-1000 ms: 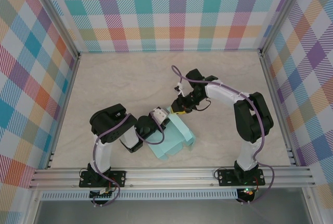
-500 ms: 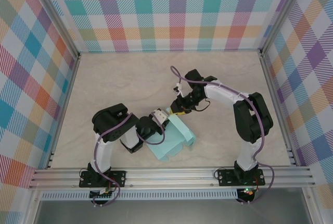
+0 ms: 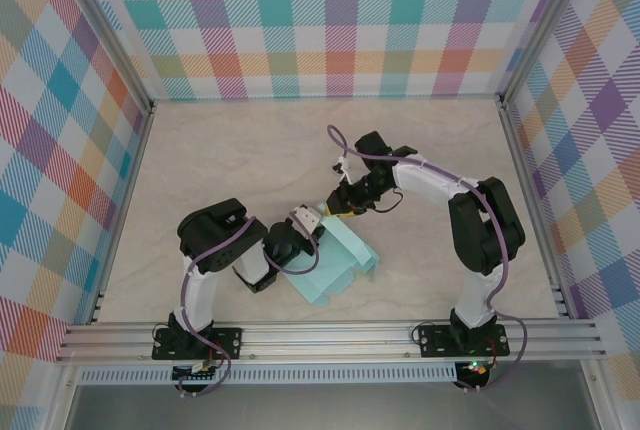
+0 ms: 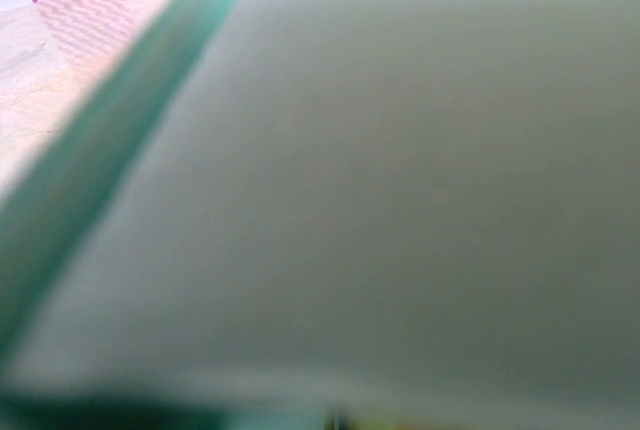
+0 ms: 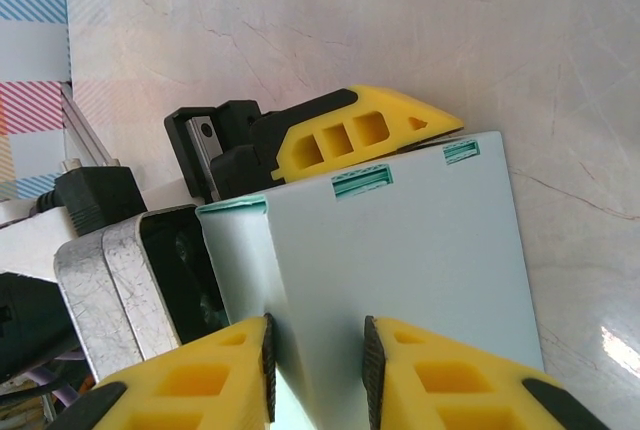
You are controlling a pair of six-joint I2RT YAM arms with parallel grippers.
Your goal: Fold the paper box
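- The paper box (image 3: 338,268) is thin, smooth, pale aqua card, partly folded. It sits on the table (image 3: 230,160) about midway between the left and right edges and closer to the near edge than the far one.
- In the top view the box is an angled shape with a notched outline towards the near edge and a raised panel along its far side.
- From the right wrist, that panel (image 5: 420,250) is a flat matte rectangle with a crisp vertical crease on its left. Two short slots (image 5: 362,182) are cut just under its top edge and show darker green inside.
- The right gripper (image 5: 317,355) has chunky yellow plastic fingers (image 5: 440,380) with hollow pockets and dark inner pads. Its jaws stand a little apart with the card lying across the gap; whether they pinch it cannot be told.
- The left gripper (image 3: 308,222) meets the box at its far left corner. One wedge-shaped yellow finger (image 5: 370,135) lies along the outer side of the panel's top edge, on a black mount. The second finger is hidden by the card, and the jaws are slightly open; whether they hold it cannot be told.
- The left wrist view is a close, blurred sheet of grey-green card (image 4: 400,200) with a brighter green edge running diagonally.
- The table top is pale beige with faint marble-like veins, and the walls (image 3: 330,20) around it are plaid.
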